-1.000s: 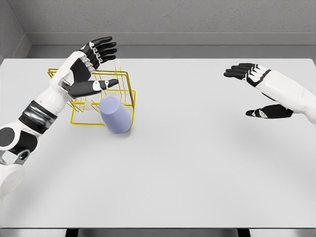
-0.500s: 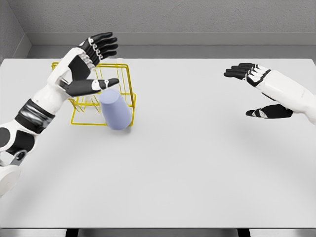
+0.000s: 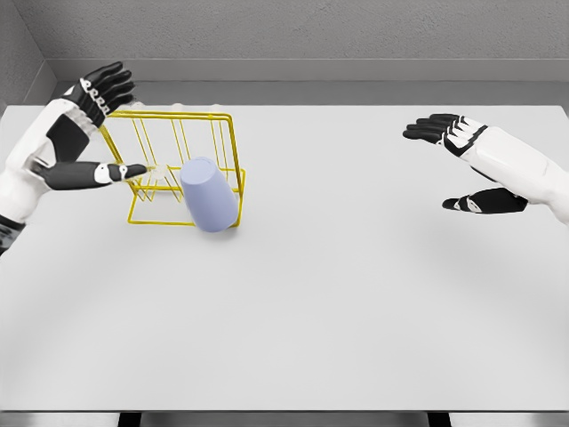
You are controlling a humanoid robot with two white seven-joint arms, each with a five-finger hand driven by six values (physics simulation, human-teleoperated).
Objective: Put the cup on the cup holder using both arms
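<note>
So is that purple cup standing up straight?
No, tilted. The cup leans against the yellow rack, top toward it, with neither hand touching it.

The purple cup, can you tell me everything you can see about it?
The pale lavender-blue cup is a smooth, plain cylinder with no handle showing and looks like matte plastic. It is tilted, its closed end facing up towards the camera, and leans against the front right corner of the yellow wire cup holder on the white table. Its opening is hidden. No hand touches it: the left hand is open beside the holder's left end, and the right hand is open far to the right.
</note>
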